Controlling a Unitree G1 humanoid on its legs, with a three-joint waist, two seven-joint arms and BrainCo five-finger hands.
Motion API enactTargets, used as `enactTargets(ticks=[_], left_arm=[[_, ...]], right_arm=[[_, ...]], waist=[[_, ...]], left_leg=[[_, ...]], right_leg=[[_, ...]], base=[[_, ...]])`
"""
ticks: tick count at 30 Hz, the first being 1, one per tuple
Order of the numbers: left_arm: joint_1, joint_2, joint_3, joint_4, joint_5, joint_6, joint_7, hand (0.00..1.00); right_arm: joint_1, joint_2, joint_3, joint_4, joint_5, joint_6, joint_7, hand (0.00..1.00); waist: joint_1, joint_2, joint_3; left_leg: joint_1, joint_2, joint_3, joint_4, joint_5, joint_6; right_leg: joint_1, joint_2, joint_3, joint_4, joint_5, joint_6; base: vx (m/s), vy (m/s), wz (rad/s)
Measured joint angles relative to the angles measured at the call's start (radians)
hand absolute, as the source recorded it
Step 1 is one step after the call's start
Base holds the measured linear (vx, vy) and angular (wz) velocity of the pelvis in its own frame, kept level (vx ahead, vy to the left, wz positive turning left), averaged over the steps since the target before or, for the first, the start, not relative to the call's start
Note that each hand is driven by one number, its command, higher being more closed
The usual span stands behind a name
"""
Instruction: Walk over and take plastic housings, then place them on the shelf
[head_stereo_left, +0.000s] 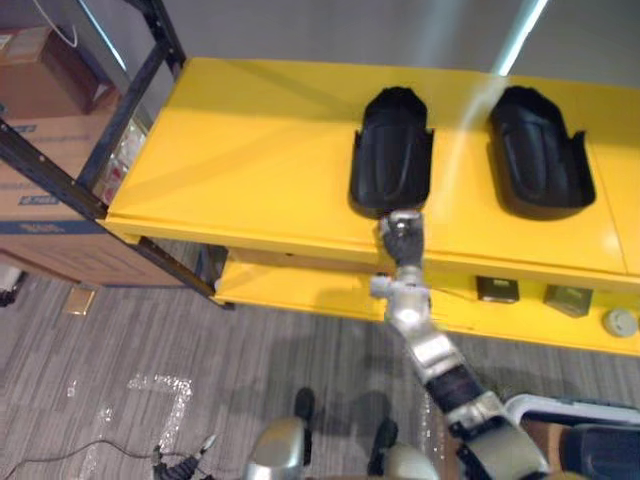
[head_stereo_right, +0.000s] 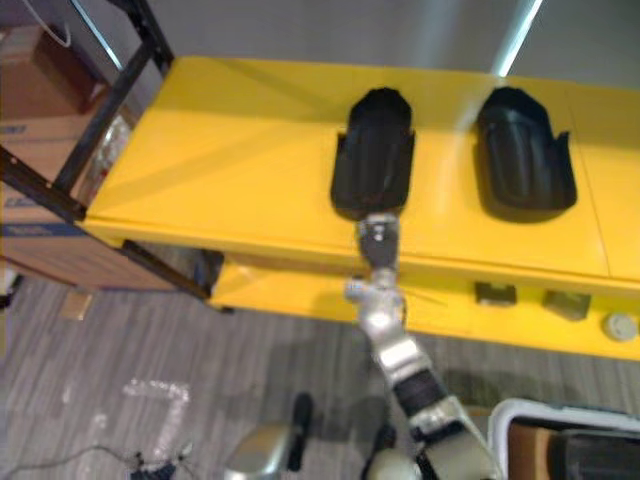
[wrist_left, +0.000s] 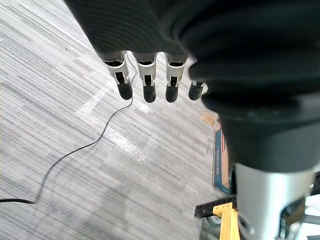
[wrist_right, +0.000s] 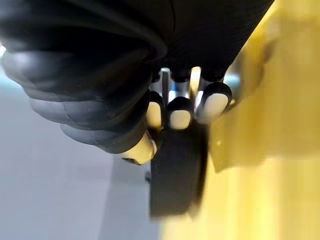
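Two black plastic housings lie on the yellow shelf top (head_stereo_left: 250, 160): one in the middle (head_stereo_left: 392, 150), one further right (head_stereo_left: 540, 150). My right hand (head_stereo_left: 402, 238) reaches up to the near end of the middle housing. In the right wrist view its fingers (wrist_right: 180, 115) and thumb curl round the dark edge of that housing (wrist_right: 175, 170), which rests on the yellow surface. My left hand (wrist_left: 145, 85) hangs over the grey carpet with its fingers straight and nothing in them.
A black rack frame (head_stereo_left: 120, 110) and cardboard boxes (head_stereo_left: 40, 130) stand at the left. The lower yellow shelf carries small parts (head_stereo_left: 497, 290) and a round piece (head_stereo_left: 620, 322). A white-rimmed bin (head_stereo_left: 580, 410) sits at lower right. Tape marks (head_stereo_left: 160, 390) lie on the carpet.
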Motion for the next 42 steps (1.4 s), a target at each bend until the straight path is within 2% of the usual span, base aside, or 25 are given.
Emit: enactTargets(ticks=[3, 12, 21, 28, 30, 32, 33, 35, 36, 37, 38, 40, 42], left_arm=[[-0.001, 0.001, -0.003, -0.001, -0.028, 0.008, -0.007, 0.0], [-0.003, 0.013, -0.033, -0.008, -0.038, 0.02, -0.015, 0.0], [-0.003, 0.013, -0.034, -0.03, -0.039, 0.026, -0.02, 0.0], [-0.004, 0.013, -0.034, -0.034, -0.039, 0.027, -0.02, 0.0], [-0.004, 0.013, -0.035, -0.033, -0.039, 0.027, -0.02, 0.0], [-0.003, 0.013, -0.036, -0.031, -0.038, 0.027, -0.02, 0.0], [-0.002, 0.013, -0.035, -0.029, -0.038, 0.027, -0.02, 0.0], [0.0, 0.013, -0.03, -0.028, -0.038, 0.026, -0.02, 0.0], [0.004, 0.013, -0.026, -0.025, -0.038, 0.026, -0.02, 0.0], [0.013, 0.013, -0.022, -0.021, -0.038, 0.026, -0.02, 0.0], [0.013, 0.014, -0.021, -0.014, -0.038, 0.026, -0.021, 0.0], [0.013, 0.013, -0.019, 0.016, -0.039, 0.027, -0.03, 0.0], [0.013, 0.012, -0.019, 0.019, -0.042, 0.027, -0.047, 0.0]], right_arm=[[-0.056, -0.027, -0.024, 0.03, 0.009, -0.001, 0.012, 1.0], [-0.125, -0.06, -0.046, 0.063, 0.048, -0.008, 0.056, 1.0], [-0.167, -0.079, -0.047, 0.078, 0.088, -0.017, 0.112, 1.0], [-0.18, -0.078, -0.046, 0.079, 0.087, -0.022, 0.111, 1.0], [-0.161, -0.076, -0.044, 0.039, 0.084, -0.027, 0.108, 1.0], [-0.072, -0.065, -0.037, -0.115, 0.047, -0.031, 0.089, 1.0], [-0.004, -0.054, -0.028, -0.211, 0.025, -0.035, 0.085, 0.0], [0.095, -0.042, -0.012, -0.336, 0.006, -0.036, 0.07, 0.0], [0.178, -0.035, -0.009, -0.414, 0.006, -0.039, 0.07, 0.0], [0.251, -0.034, -0.01, -0.472, 0.006, -0.047, 0.07, 0.0], [0.289, -0.034, -0.018, -0.495, 0.006, -0.052, 0.069, 0.0], [0.442, -0.033, -0.072, -0.541, 0.007, -0.085, 0.063, 0.0], [0.555, -0.028, -0.126, -0.539, 0.01, -0.109, 0.049, 0.0]], waist=[[0.0, 0.011, 0.024], [0.002, 0.015, 0.028], [0.002, 0.03, 0.035], [0.001, 0.031, 0.035], [0.0, 0.03, 0.035], [0.0, 0.028, 0.034], [-0.001, 0.023, 0.032], [-0.006, 0.01, 0.025], [-0.015, -0.01, 0.012], [-0.036, -0.035, -0.004], [-0.046, -0.048, -0.012], [-0.067, -0.093, -0.062], [-0.085, -0.11, -0.1]], left_leg=[[-0.024, 0.001, 0.003, 0.002, 0.006, 0.005], [-0.033, 0.0, 0.002, 0.002, 0.007, 0.005], [-0.032, 0.0, -0.001, 0.01, 0.007, 0.005], [-0.032, 0.001, 0.0, 0.012, 0.007, 0.005], [-0.032, 0.002, 0.002, 0.01, 0.007, 0.005], [-0.025, 0.004, 0.009, -0.002, 0.007, 0.005], [-0.017, 0.007, 0.025, -0.008, 0.006, 0.005], [-0.002, 0.013, 0.036, -0.022, 0.005, 0.004], [0.009, 0.016, 0.05, -0.037, 0.004, 0.003], [0.015, 0.019, 0.057, -0.044, 0.004, 0.002], [0.021, 0.02, 0.062, -0.05, 0.002, 0.0], [0.045, 0.026, 0.092, -0.073, -0.002, -0.006], [0.073, 0.027, 0.106, -0.088, -0.004, -0.009]], right_leg=[[-0.035, -0.003, 0.008, 0.024, -0.002, -0.003], [-0.046, -0.006, 0.007, 0.032, -0.007, -0.007], [-0.052, -0.01, 0.002, 0.063, -0.024, -0.009], [-0.052, -0.01, 0.003, 0.064, -0.025, -0.009], [-0.052, -0.008, 0.007, 0.059, -0.023, -0.008], [-0.05, -0.006, 0.014, 0.05, -0.021, -0.007], [-0.044, -0.002, 0.021, 0.035, -0.015, -0.008], [-0.032, 0.006, 0.034, 0.01, -0.004, -0.009], [-0.029, 0.011, 0.044, -0.005, 0.0, -0.009], [-0.026, 0.015, 0.051, -0.016, 0.003, -0.01], [-0.024, 0.017, 0.059, -0.02, 0.004, -0.01], [-0.021, 0.023, 0.086, -0.034, 0.009, -0.009], [-0.004, 0.024, 0.097, -0.041, 0.01, -0.007]], base=[[-0.07, 0.011, -0.03], [0.0, -0.001, 0.0], [0.0, -0.006, 0.01], [0.0, 0.0, 0.0], [0.01, -0.009, -0.02], [0.03, -0.017, -0.11], [0.05, -0.014, -0.23], [0.07, -0.023, -0.27], [0.08, -0.039, -0.27], [0.08, -0.039, -0.28], [0.08, -0.036, -0.29], [0.09, -0.026, -0.36], [0.09, -0.006, -0.27]])
